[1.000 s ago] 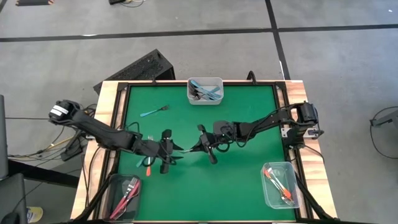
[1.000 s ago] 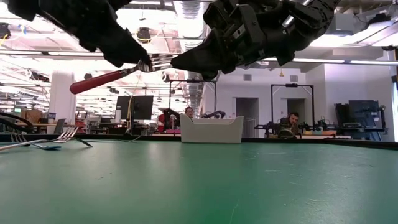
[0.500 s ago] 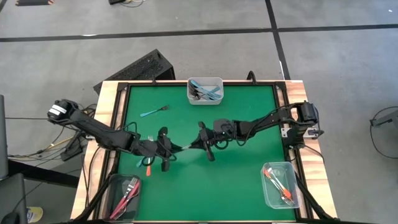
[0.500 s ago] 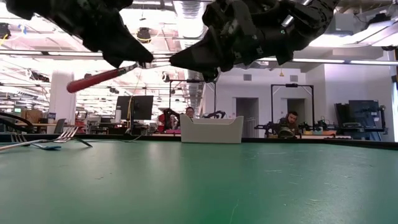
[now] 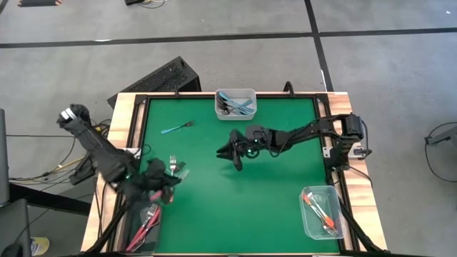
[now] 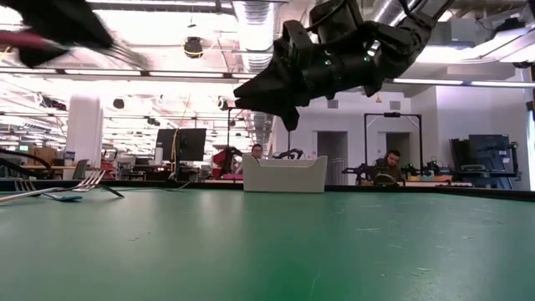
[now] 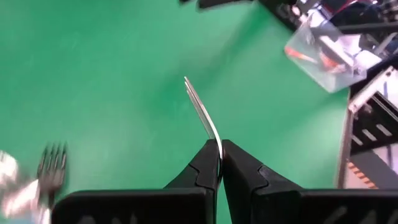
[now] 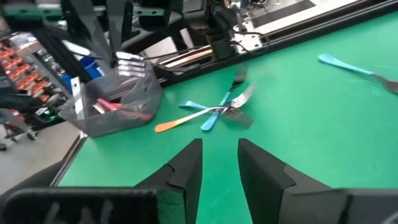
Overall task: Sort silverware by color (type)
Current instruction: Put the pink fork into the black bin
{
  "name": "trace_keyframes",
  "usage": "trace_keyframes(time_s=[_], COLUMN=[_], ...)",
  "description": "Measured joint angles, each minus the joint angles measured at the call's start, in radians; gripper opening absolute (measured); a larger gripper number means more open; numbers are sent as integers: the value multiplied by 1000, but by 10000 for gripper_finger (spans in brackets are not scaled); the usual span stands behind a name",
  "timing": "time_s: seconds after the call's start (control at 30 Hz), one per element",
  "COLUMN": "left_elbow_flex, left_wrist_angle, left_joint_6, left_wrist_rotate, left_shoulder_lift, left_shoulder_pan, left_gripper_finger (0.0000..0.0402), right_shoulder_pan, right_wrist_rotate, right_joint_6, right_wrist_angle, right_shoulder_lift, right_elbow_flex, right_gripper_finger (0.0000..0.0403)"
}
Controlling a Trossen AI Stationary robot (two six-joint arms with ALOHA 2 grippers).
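Forks lie sorted in three containers — blue at far centre (image 5: 235, 104), red near left (image 5: 143, 225), orange near right (image 5: 321, 212) — while left gripper (image 7: 219, 163) pinches a fork (image 7: 202, 112) above the near-left tub, and right gripper (image 5: 227, 151) hovers parted, empty.

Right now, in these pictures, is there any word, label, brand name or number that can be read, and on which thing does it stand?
No text can be read in any view.
Rectangular plastic containers: no label visible.
Green table mat: no print.
Dark monitors in the room behind: too small to read.
Dark robot arms: no readable marking.
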State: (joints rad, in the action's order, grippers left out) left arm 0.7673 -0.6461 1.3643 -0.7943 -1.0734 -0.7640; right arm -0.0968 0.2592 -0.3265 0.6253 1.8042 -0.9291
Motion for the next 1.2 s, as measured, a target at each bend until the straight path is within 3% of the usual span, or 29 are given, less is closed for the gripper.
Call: trace_keyframes(time_s=[0.17, 0.33, 0.53, 0.67, 0.93, 1.2], left_elbow_flex=[67, 107, 203, 306, 508, 551], left_wrist_angle=[-287, -412, -454, -605, -904, -856], left_joint_6=[430, 684, 679, 679, 684, 695], left_wrist_rotate=[16, 170, 265, 299, 210, 338], left_shoulder_lift=[-73, -182, -291, -368, -555, -711], left_shoulder_pan=[-193, -296, -305, -340, -351, -353], left_gripper_finger=[0, 0, 0, 0, 0, 0], right_shoulder_pan=[7, 5, -4, -5, -5, -4], right_wrist_rotate=[3, 3, 3, -1, 0, 0], right_joint_6=[2, 10, 13, 12, 12, 12], right_wrist_angle=[1, -1, 0, 1, 2, 3], right_shoulder_lift=[0, 0, 0, 0, 0, 0], right_elbow_flex=[0, 0, 0, 0, 0, 0], right_gripper_finger=[128, 128, 128, 128, 128, 128])
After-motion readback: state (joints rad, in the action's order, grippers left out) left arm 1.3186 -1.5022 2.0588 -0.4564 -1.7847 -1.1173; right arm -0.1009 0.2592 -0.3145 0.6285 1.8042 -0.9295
